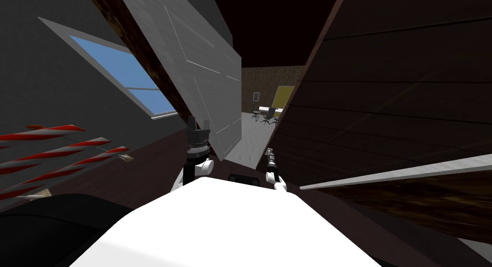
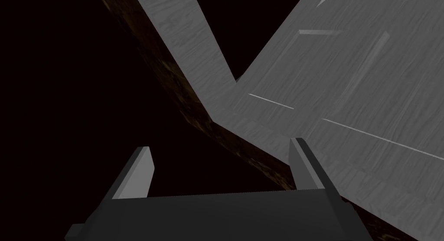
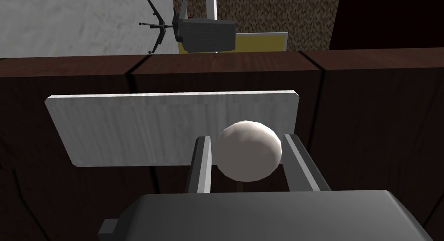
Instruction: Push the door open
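Right claw (image 3: 246, 138) is clenched on the round white knob (image 3: 248, 149) of the dark wooden door (image 1: 384, 86), beside a gap showing the room beyond. Left claw (image 1: 198, 121) hangs released near a grey panel (image 1: 206, 77). Best to push steadily, letting the wrist follow the door's swing.

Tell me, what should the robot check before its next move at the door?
1. The right tool is shut on the white knob of the dark brown door: ok.
2. The left tool is open, with nothing between its fingers: ok.
3. The left tool touches the grey door panel: cannot tell.
4. A gap beside the panel shows the floor beyond: ok.
5. The chairs stand well back from the doorway, so they probably won't block the swing: ok.
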